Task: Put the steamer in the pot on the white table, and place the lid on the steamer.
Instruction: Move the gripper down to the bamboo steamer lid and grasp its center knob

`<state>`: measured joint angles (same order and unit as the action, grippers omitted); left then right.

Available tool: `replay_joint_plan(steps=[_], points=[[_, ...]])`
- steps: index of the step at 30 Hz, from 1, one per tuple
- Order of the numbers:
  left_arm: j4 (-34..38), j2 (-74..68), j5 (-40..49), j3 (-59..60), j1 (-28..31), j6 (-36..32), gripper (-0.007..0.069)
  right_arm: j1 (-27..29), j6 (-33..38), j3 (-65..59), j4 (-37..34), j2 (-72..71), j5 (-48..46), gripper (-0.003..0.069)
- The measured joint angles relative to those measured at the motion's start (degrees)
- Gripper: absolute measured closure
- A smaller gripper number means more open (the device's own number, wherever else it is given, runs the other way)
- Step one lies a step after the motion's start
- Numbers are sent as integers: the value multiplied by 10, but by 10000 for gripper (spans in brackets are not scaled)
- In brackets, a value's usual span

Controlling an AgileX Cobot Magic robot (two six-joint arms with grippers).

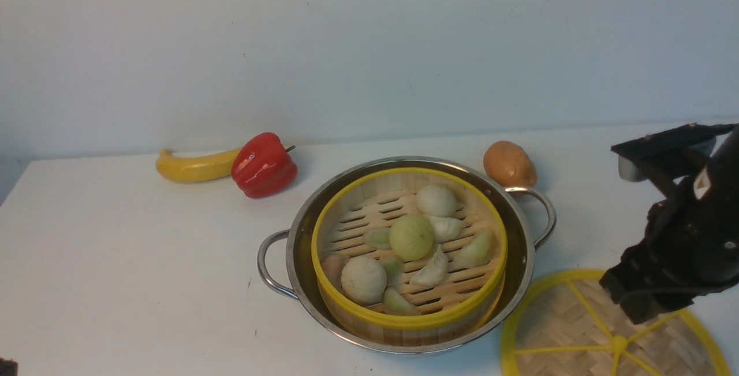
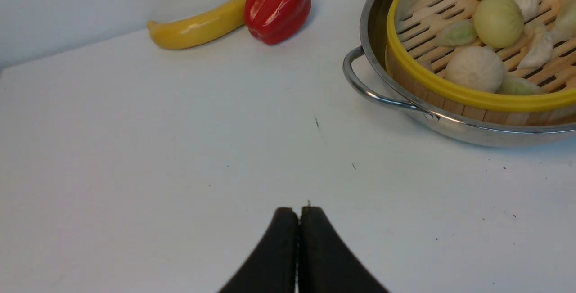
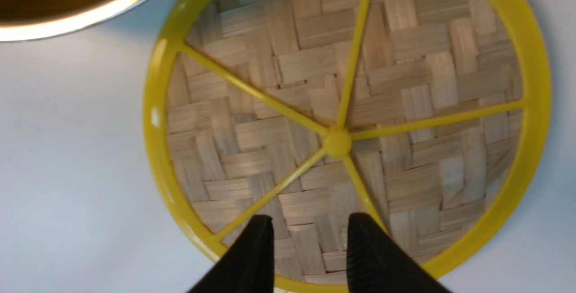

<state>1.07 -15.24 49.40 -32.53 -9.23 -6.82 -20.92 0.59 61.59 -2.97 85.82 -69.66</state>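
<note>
As the right fingers (image 3: 258, 252), slightly spread, hang over the lid (image 3: 288, 72) lying flat on the table (image 1: 115, 278), its knob (image 3: 337, 142) sits just ahead of them; left fingers (image 2: 281, 248) pressed together, well apart from it; farther off, steamer (image 1: 404, 321) already in pot (image 1: 303, 237).

Lab-style test setup: plain white table (image 1: 115, 272), blank wall (image 1: 369, 47), plastic-looking banana (image 1: 193, 167), pepper (image 1: 264, 165), potato (image 1: 509, 164) as props.
</note>
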Motion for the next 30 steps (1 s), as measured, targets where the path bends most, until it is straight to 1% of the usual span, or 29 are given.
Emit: replay_joint_plan(steps=[3,5,11,18,30], points=[[2,37,-14,19,0,0,627,-3,-16,-7,17,5,14,410],[2,74,-27,38,0,0,627,-3,-21,-19,22,7,40,410],[2,134,-71,83,0,0,625,-3,-22,-56,23,8,105,410],[2,148,-86,88,0,0,625,-3,-22,-103,20,9,153,410],[2,153,-86,88,0,0,625,-3,-22,-108,17,74,193,410]])
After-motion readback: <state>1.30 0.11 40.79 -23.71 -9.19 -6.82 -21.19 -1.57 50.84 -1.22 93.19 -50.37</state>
